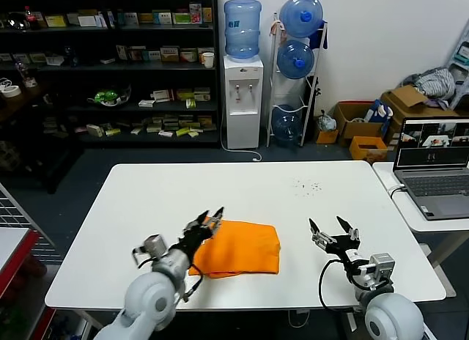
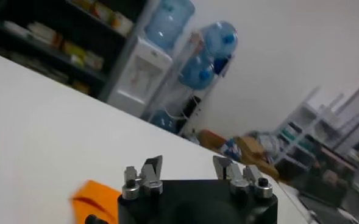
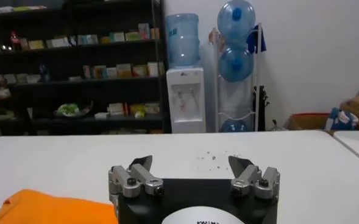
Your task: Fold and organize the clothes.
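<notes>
White rectangular table (image 1: pixel 146 201) with rounded corners, seen from its near edge. A folded orange T-shirt (image 1: pixel 242 248) lies flat on the near half, slightly left of centre. A scatter of small dark specks (image 1: pixel 306 185) marks the far right part of the top. The remaining surface is plain white.

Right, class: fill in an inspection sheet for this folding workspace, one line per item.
Surface: white table, small dark specks toward the far side.
Job's things: orange T-shirt folded into a compact block near the front edge.
Clutter: nothing seen on the table.
Grippers: left gripper open at the shirt's left edge; right gripper open, empty, apart from the shirt.
Cables: black cable on the right arm.
Surroundings: shelves, water dispenser, laptop.
</notes>
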### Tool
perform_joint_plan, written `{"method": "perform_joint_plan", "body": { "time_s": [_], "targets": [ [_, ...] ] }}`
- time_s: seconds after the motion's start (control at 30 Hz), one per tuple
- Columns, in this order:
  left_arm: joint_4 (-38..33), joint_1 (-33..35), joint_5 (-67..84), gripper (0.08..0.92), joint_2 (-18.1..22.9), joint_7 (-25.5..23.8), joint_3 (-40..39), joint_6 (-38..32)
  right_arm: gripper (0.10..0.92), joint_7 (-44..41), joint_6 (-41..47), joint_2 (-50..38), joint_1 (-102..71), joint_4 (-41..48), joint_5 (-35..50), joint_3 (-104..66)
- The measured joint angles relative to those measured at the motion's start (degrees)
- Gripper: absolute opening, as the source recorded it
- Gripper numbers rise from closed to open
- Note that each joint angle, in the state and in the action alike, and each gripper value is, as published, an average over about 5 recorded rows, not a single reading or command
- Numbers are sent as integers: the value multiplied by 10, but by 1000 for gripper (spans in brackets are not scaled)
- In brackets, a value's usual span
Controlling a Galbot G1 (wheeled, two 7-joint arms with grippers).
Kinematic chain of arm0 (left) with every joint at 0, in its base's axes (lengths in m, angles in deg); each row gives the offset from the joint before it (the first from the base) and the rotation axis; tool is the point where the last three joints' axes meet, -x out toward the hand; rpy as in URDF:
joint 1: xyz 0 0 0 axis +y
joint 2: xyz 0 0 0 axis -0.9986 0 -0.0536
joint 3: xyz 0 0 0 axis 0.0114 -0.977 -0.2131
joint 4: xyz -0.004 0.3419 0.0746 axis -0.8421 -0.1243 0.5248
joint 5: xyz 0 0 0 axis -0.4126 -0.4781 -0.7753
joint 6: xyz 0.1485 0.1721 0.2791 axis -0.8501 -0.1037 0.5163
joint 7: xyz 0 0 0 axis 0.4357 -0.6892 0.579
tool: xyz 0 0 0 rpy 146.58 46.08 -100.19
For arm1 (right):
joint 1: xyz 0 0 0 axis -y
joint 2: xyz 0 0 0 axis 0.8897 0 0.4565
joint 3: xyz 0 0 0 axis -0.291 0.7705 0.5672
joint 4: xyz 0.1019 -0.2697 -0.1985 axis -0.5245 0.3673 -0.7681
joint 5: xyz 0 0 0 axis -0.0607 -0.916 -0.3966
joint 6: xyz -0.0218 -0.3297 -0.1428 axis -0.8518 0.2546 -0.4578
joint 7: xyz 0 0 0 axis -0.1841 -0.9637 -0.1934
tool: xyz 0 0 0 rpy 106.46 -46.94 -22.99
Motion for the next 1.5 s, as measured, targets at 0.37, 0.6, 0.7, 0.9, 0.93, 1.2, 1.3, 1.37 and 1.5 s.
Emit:
{"method": "perform_joint_plan", "body": {
  "time_s": [0.37,0.6,0.7,0.9,0.93,1.2,1.3,1.37,1.5],
  "targets": [
    [-26,180,-176,821,58,-136,188,-160,823,-71,-80,65,-48,4,-80,-52],
    [-30,231,-245,823,88,-179,249,-221,823,-96,-118,95,-77,8,-111,-84],
    [-30,245,-261,823,91,-189,264,-236,823,-101,-132,102,-84,13,-121,-93],
    [-28,261,-282,823,92,-204,280,-257,823,-105,-152,111,-92,18,-133,-104],
    [-27,263,-284,823,92,-206,282,-260,823,-106,-155,112,-92,19,-134,-105],
    [-25,271,-295,823,91,-216,296,-276,823,-107,-170,119,-92,26,-141,-109],
    [-25,274,-298,823,91,-218,298,-279,823,-108,-174,121,-94,27,-142,-112],
    [-25,275,-299,823,91,-219,300,-281,823,-109,-175,121,-95,27,-143,-114],
    [-26,279,-301,823,89,-221,303,-283,823,-109,-179,124,-97,26,-144,-118]
  ]
}}
